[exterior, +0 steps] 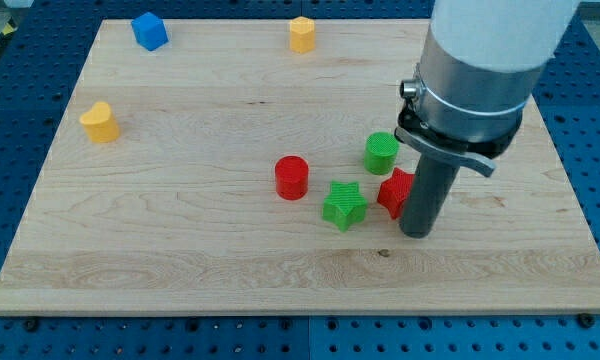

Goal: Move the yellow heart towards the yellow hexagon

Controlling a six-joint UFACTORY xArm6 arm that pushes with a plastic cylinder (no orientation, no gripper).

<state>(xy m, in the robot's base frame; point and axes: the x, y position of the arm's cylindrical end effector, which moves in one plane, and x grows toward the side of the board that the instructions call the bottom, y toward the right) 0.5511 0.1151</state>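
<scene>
The yellow heart lies near the board's left edge. The yellow hexagon stands at the view's top, near the middle of the far edge. My tip rests on the board at the view's lower right, far from both yellow blocks. It touches or nearly touches a red block on that block's right side.
A blue block sits at the top left. A red cylinder, a green star and a green cylinder cluster just left of my tip. The wooden board lies on a blue perforated table.
</scene>
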